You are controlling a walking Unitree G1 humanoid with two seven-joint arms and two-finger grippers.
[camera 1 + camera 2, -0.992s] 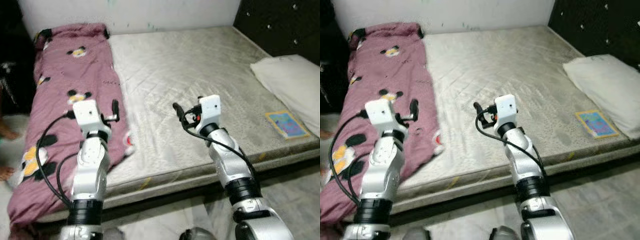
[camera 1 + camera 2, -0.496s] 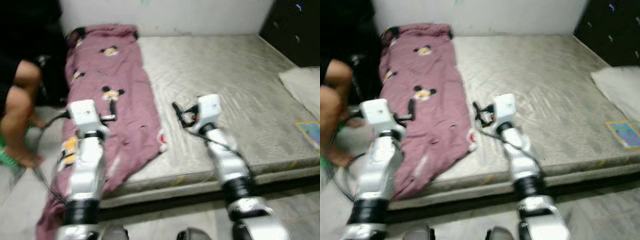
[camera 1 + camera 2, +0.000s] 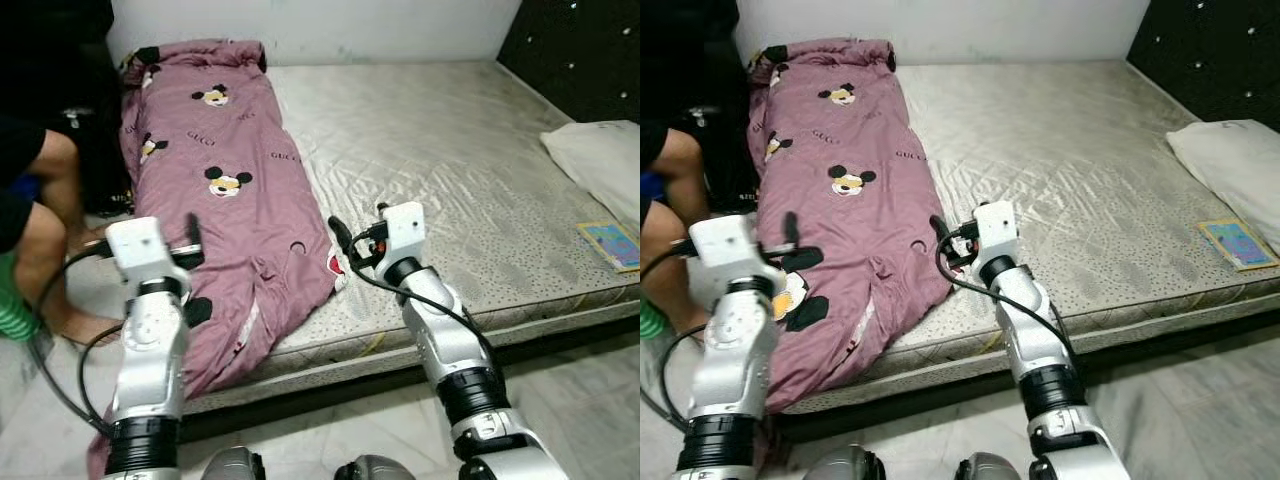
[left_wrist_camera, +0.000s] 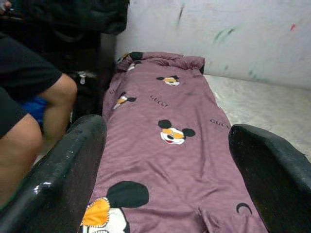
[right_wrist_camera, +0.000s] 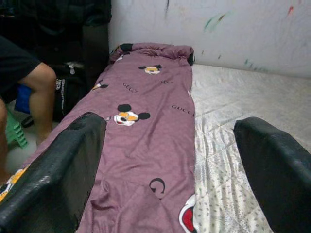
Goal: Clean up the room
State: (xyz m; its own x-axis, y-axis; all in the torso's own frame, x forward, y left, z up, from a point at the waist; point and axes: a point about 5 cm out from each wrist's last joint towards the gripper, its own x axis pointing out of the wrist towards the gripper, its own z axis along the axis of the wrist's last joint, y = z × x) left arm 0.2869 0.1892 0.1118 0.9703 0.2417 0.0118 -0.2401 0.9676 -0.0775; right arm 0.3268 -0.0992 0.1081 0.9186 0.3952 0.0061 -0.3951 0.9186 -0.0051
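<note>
Lengthwise, the mauve cartoon-mouse blanket drapes the mattress.

A blanket is spread along the bed's left side, its near end draped over the edge. A pillow lies at 2 o'clock, a booklet just before it. A person's legs are seen at 10 o'clock.

The person sitting beside the bed is cut off at the picture's edge, only bare legs and dark clothing showing. The pillow runs off the right side. The maroon blanket trails over the mattress edge, its lower end hidden behind the left arm.
</note>
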